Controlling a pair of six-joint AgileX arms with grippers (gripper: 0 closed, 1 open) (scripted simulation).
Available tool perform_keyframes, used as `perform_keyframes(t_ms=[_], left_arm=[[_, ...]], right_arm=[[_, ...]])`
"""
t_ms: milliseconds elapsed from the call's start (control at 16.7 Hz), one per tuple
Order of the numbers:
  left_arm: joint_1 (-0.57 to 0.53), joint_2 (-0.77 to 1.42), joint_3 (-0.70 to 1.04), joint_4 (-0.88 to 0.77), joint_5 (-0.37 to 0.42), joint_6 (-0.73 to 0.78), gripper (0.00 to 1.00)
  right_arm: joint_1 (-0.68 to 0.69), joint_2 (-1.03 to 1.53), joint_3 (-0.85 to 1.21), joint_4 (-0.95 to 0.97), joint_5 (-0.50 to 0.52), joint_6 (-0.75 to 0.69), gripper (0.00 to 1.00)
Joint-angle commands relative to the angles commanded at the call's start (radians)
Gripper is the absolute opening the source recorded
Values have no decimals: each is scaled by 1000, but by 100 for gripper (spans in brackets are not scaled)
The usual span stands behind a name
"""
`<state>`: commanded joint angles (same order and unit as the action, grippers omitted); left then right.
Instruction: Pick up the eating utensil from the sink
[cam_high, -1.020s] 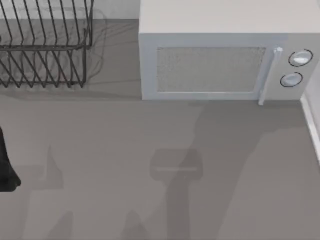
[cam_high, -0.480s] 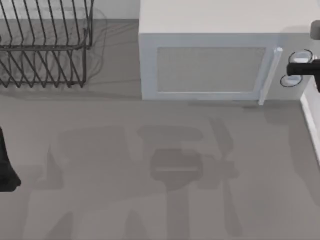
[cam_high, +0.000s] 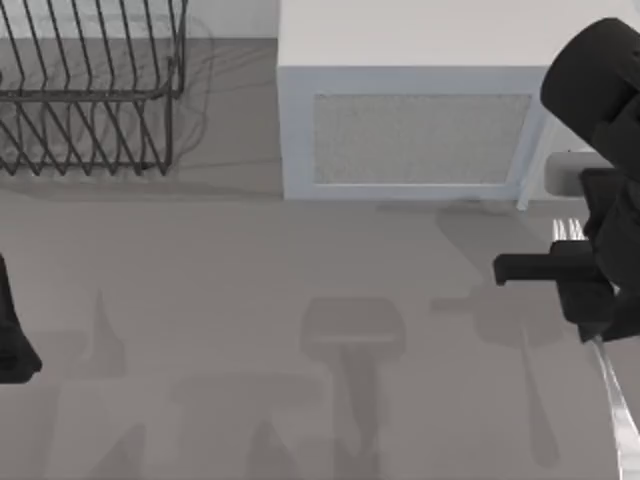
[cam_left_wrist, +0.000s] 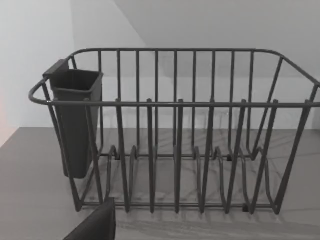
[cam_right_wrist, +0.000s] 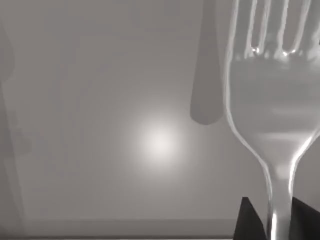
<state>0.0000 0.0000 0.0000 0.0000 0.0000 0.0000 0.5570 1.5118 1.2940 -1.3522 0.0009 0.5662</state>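
The eating utensil, a shiny silver fork (cam_high: 612, 395), hangs above the grey counter at the table's right edge, its tines (cam_high: 568, 230) pointing toward the microwave. My right gripper (cam_high: 592, 300) is shut on it near the neck. The right wrist view shows the fork (cam_right_wrist: 272, 90) close up, its thin neck pinched between two dark fingertips (cam_right_wrist: 246, 222). The sink is out of view. My left arm (cam_high: 12, 340) is parked at the left edge, with a dark part of its gripper (cam_left_wrist: 95, 225) in the left wrist view.
A white microwave (cam_high: 420, 110) stands at the back, just beyond the right arm. A black wire dish rack (cam_high: 90, 90) sits at the back left, with a dark cutlery cup (cam_left_wrist: 75, 120) on its side. Grey counter (cam_high: 250, 300) spreads between them.
The right arm, absent a second ago, has come in from the right edge and moved toward the front with the fork in its gripper. The left arm has stayed still.
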Motion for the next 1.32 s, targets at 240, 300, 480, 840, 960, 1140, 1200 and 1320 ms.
perform_keyframes(t_ms=[240, 300, 480, 840, 960, 1140, 1200, 1320], left_arm=[[0, 0, 0, 0, 0, 0, 100], [0, 0, 0, 0, 0, 0, 100], [0, 0, 0, 0, 0, 0, 100], [0, 0, 0, 0, 0, 0, 100], [0, 0, 0, 0, 0, 0, 100], [0, 0, 0, 0, 0, 0, 100], [0, 0, 0, 0, 0, 0, 100], [0, 0, 0, 0, 0, 0, 100]], right_arm=[[-2, 3, 1, 1, -1, 2, 0], [-2, 4, -2, 4, -1, 2, 0], [0, 17, -67, 74, -1, 3, 0], [6, 69, -302, 384, -1, 7, 0], [7, 82, -353, 437, -1, 9, 0], [8, 85, -365, 449, -1, 9, 0], [8, 85, -365, 449, -1, 9, 0], [8, 85, -365, 449, -1, 9, 8]])
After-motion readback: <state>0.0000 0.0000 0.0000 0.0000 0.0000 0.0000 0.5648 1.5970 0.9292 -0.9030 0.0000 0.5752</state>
